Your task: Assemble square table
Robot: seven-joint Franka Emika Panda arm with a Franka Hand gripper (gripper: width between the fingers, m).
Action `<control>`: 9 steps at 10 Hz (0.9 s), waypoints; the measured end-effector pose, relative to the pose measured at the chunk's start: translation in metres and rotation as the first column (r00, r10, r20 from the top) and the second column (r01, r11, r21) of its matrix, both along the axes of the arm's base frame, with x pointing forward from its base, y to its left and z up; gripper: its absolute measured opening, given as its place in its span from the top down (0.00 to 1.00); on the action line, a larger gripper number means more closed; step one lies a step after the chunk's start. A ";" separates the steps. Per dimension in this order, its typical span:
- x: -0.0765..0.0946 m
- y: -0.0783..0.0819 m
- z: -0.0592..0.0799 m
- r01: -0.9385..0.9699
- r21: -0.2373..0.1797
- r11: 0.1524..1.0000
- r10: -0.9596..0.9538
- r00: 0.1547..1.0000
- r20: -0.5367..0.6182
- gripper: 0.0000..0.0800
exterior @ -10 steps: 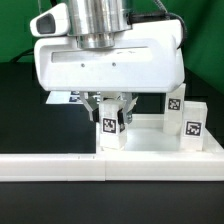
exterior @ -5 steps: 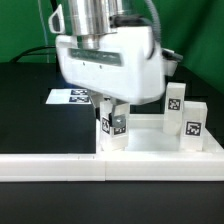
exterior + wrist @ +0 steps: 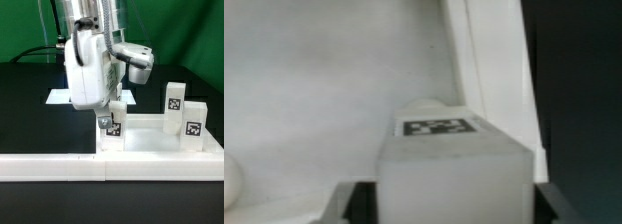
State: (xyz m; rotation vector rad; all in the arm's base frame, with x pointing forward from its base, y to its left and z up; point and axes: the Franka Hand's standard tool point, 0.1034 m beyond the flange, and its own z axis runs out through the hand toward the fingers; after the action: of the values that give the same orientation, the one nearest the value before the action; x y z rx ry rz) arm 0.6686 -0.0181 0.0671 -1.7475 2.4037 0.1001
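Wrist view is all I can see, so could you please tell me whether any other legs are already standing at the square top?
Observer: Yes. In the exterior view a rear leg and a nearer leg stand upright at the square top, toward that view's right of the held leg in the gripper.
Operator: Thank you. Is anything lying in front of the top?
Observer: A long white fence lies along its near edge, across the whole exterior view.
Operator: And where is the marker board?
Observer: The marker board lies flat on the black table behind the arm, toward the exterior view's left.
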 end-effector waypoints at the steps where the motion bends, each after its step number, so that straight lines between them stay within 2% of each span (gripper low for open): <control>1: 0.000 0.000 0.000 -0.026 -0.004 1.000 0.026 1.000 0.003 0.64; 2: -0.001 0.001 -0.001 -0.108 -0.022 0.994 0.108 0.994 0.008 0.64; 3: 0.000 0.004 -0.001 -0.321 -0.085 0.943 0.323 0.946 0.012 0.41; 4: 0.004 0.007 -0.002 -0.545 -0.139 0.827 0.554 0.832 0.037 0.24; 5: 0.004 0.008 -0.003 -0.670 -0.159 0.725 0.683 0.729 0.042 0.24; 6: 0.004 0.013 0.000 -0.701 -0.169 0.693 0.715 0.699 0.033 0.20; 9: 0.004 0.011 -0.002 -0.859 -0.205 0.469 0.879 0.476 0.016 0.19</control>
State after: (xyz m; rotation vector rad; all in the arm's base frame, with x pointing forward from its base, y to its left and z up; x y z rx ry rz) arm 0.6725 -0.0076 0.0656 -2.7935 1.1818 -0.0959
